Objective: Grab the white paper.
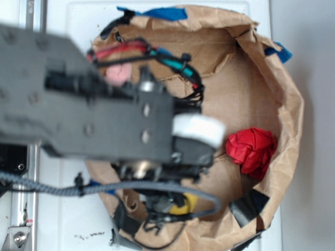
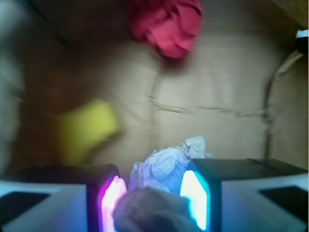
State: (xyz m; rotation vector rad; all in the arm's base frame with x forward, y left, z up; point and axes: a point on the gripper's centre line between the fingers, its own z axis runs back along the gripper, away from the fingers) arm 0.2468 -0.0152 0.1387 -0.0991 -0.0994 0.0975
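Wrist view: the jaws (image 2: 154, 195) stand apart, glowing pink on one side and cyan on the other, with the white paper (image 2: 166, 164) sitting between them; whether the pads touch it, I cannot tell. Beyond, a blurred yellow object (image 2: 87, 128) lies off to one side on the cardboard floor (image 2: 217, 82). Farthest back rests the red paper ball (image 2: 166, 24).

A red paper ball (image 1: 251, 150) is lying on the floor of a brown paper bin (image 1: 288, 103), well apart from a blurry yellow block (image 2: 88, 126).
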